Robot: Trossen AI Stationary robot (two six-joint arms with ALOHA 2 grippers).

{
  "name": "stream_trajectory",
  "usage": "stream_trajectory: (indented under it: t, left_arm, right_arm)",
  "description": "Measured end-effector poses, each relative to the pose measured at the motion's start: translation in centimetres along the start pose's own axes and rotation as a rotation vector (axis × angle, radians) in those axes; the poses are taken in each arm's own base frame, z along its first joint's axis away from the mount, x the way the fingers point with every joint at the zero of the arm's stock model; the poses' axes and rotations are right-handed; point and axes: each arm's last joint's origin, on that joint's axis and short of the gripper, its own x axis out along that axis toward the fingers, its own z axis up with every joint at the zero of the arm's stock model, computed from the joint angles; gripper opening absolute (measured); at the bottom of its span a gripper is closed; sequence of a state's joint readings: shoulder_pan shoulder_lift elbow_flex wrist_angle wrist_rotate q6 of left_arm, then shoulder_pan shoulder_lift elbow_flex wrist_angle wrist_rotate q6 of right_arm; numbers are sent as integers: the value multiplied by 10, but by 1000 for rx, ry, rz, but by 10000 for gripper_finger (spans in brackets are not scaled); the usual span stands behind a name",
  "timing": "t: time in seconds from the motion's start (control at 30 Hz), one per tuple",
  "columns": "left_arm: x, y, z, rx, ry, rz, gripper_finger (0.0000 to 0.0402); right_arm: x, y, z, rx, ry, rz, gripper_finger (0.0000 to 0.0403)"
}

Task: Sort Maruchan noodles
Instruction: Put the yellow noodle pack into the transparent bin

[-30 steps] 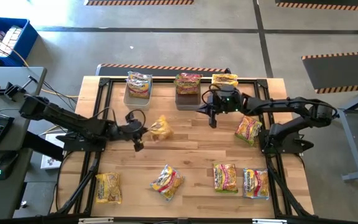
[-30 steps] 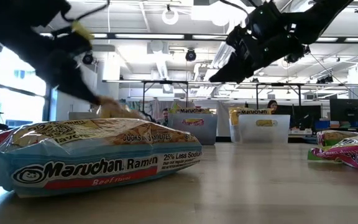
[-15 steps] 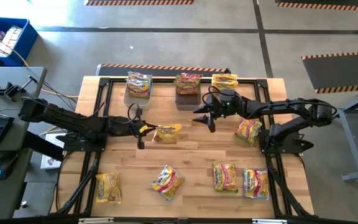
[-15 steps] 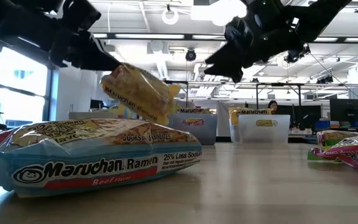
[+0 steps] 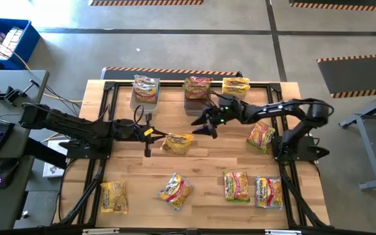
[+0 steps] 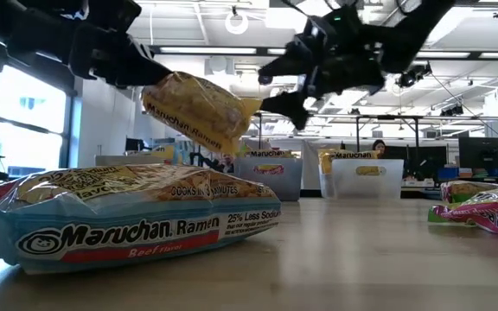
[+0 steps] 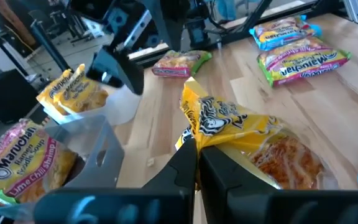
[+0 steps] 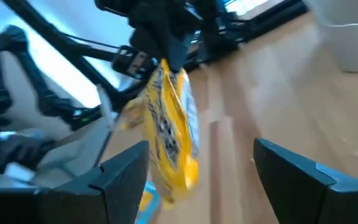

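From overhead we look straight down on the table (image 5: 194, 160); our low camera sits level at its surface. Both wrist cameras peer close past their fingers, sharing the lifted packet (image 7: 253, 140) with both wider views.

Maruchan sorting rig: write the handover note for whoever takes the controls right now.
Left gripper: shut on a yellow packet, held in the air over mid-table.
Right gripper: open, close to that packet's far end, empty.
Done: the three tubs along the far edge each hold packets.
Left: one packet by the right arm's base and four packets along the near edge lie loose on the table.
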State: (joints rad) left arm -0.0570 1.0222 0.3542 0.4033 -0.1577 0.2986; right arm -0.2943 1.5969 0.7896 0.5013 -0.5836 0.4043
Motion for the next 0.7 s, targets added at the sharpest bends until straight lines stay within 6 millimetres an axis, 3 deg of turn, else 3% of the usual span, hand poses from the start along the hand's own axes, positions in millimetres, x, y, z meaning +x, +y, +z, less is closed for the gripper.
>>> stream_trajectory:
  t: [0.27, 0.5, 0.7]
  left_arm:
    - [2, 0, 1, 9, -13, -7, 0]
    - [2, 0, 1, 7, -12, 12, 0]
    - [2, 1, 0, -1, 0, 37, 0]
  right_arm:
    - [41, -21, 29, 58, 143, 178, 277]
    - [75, -42, 34, 113, 299, 240, 277]
    - [92, -39, 37, 110, 335, 348, 277]
